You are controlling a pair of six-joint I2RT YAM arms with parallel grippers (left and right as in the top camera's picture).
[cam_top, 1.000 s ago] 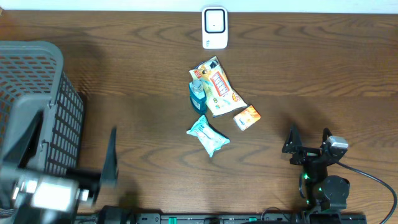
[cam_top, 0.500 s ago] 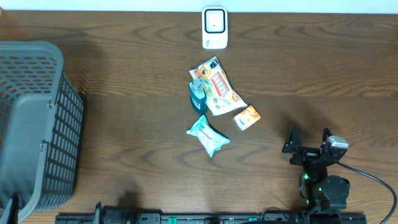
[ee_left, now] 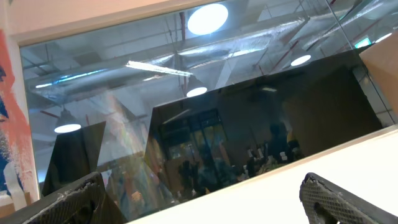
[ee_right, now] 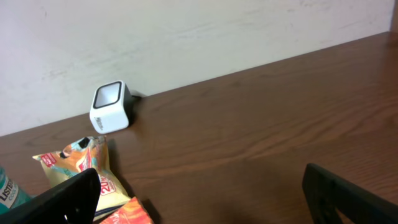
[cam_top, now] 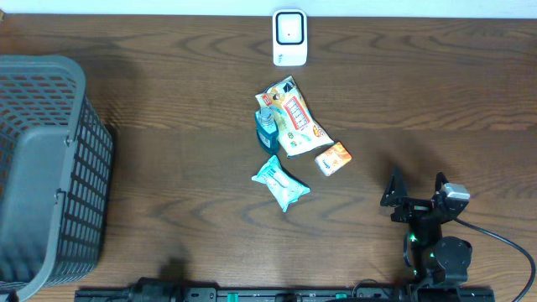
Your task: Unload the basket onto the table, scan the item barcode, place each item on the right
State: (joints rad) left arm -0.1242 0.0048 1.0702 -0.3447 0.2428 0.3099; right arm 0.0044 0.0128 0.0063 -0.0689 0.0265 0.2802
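Several items lie in a cluster mid-table: a yellow snack bag [cam_top: 292, 117], a teal bottle [cam_top: 266, 127], a small orange packet [cam_top: 333, 158] and a light blue packet [cam_top: 281, 183]. The white barcode scanner [cam_top: 289, 38] stands at the table's far edge. My right gripper [cam_top: 416, 191] is open near the front right, to the right of the items and empty. Its wrist view shows the scanner [ee_right: 110, 106], the snack bag [ee_right: 81, 165] and the orange packet [ee_right: 124, 211] ahead and to the left. The left gripper [ee_left: 202, 196] is open, tilted up toward a window, holding nothing.
A large grey plastic basket [cam_top: 50, 168] fills the left side of the table. A black rail [cam_top: 277, 294] runs along the front edge. The right arm's base and cable [cam_top: 495, 239] sit at the front right.
The left arm, a blur at the front left a second ago, has swung out of the overhead view. The right arm and the items have not moved.
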